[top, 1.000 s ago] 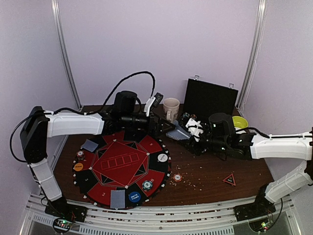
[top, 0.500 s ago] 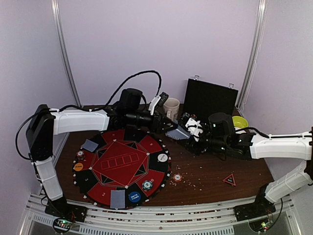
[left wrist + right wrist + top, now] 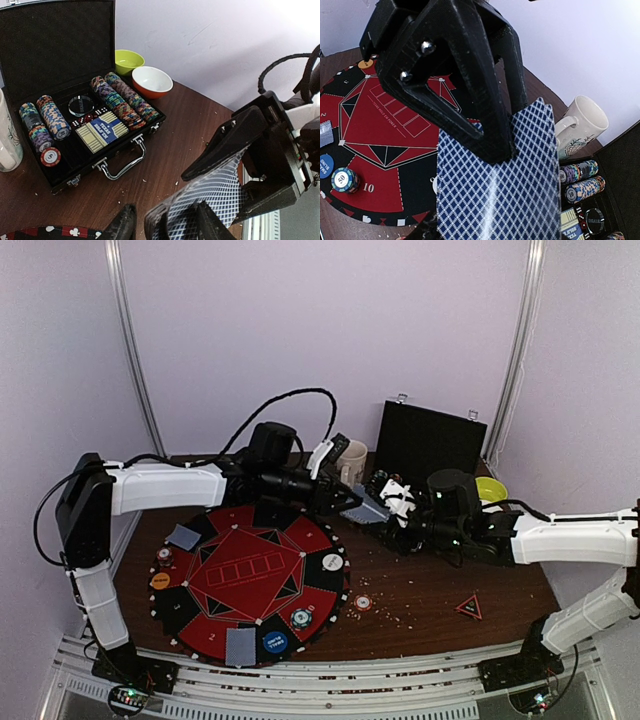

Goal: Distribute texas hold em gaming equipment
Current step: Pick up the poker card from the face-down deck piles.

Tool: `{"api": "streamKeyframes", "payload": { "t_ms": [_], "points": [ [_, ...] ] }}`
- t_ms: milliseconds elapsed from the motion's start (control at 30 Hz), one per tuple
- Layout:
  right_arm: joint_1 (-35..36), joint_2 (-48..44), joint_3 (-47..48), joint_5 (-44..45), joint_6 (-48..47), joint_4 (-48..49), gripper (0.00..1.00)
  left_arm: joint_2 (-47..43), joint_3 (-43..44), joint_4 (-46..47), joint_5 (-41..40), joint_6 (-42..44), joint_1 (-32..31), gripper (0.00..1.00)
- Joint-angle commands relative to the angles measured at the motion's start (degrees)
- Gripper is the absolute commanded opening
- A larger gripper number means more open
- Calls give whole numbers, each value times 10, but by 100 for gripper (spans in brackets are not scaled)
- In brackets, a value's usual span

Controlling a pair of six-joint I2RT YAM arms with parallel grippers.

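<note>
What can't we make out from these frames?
- Left wrist view: whether the left gripper touches the cards. Its fingertips show only as a blur at the bottom edge.
- Right wrist view: how many cards the right gripper holds. The left gripper's finger covers part of the stack, and only backs show.
- Top view: what is in the case. The right gripper covers the tray, and the pieces are too small.

The left arm (image 3: 165, 487) reaches further to its right than a second ago, its elbow and wrist shifted toward the right gripper (image 3: 388, 508). The left gripper (image 3: 165, 226), which stood wide apart beside the mug, now has its jaws drawn in to about half that spread, straddling the near edge of the playing cards (image 3: 215, 192). The black cable (image 3: 280, 400) arches further right above the arm
</note>
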Motion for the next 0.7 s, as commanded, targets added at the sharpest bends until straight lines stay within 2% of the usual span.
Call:
{"api": "streamKeyframes", "payload": {
  "t_ms": [0, 300, 433, 500, 667],
  "points": [
    [3, -12, 6, 6, 2, 24, 48, -12, 11, 3, 8, 17, -3, 40],
    [3, -13, 7, 7, 2, 21, 48, -31, 4, -15, -8, 36, -3, 36],
    [3, -15, 5, 11, 1, 20, 48, -46, 0, -24, -10, 54, -3, 49],
    [3, -16, 5, 11, 1, 19, 48, -52, 1, -30, -17, 64, -3, 51],
    [3, -15, 6, 12, 3, 18, 48, -66, -2, -33, -32, 81, -3, 45]
  ]
}}
